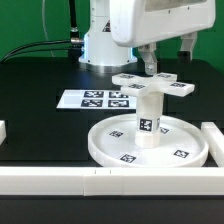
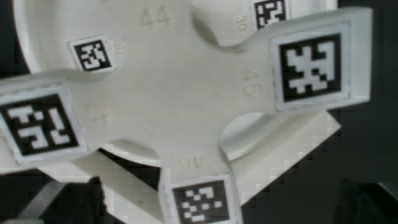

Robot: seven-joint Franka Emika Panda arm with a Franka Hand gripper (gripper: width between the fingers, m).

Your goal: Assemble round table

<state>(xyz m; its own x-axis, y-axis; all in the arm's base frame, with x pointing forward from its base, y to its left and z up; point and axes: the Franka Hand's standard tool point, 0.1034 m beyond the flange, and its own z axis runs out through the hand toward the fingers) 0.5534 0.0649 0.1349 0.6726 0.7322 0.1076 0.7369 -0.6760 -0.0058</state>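
Filling the wrist view, the cross-shaped foot [image 2: 178, 110] lies directly beneath the gripper [image 1: 150, 62]. Its four flat arms spread outward, and each arm carries a black-white square tag near its tip. In the exterior view the foot sits level on top of the short thick cylinder leg [image 1: 149, 118]. The leg stands upright straight below the gripper, with a tag on its side.

The leg rises from the middle of the large round rimmed disc [image 1: 108, 143], which lies flat on the black table [image 1: 40, 75], lowest in the stack under the gripper. More tags show on the disc's face around the leg. In the wrist view, the disc appears as a pale curved field behind the foot's arms.

The gripper hangs from the white arm just above the hub of the foot, fingers pointing down. The exterior view shows the fingers standing wide apart, one fingertip close to the top of the foot, and no fingertip appears in the wrist view. The gripper does not have hold of anything.

The marker board [image 1: 95, 99] lies flat on the table, lower than the gripper and off to the exterior view's left, clear of the disc. A long white bar [image 1: 60, 182] edges the table in front of the disc. Another bar [image 1: 214, 138] runs along the side on the exterior view's right.
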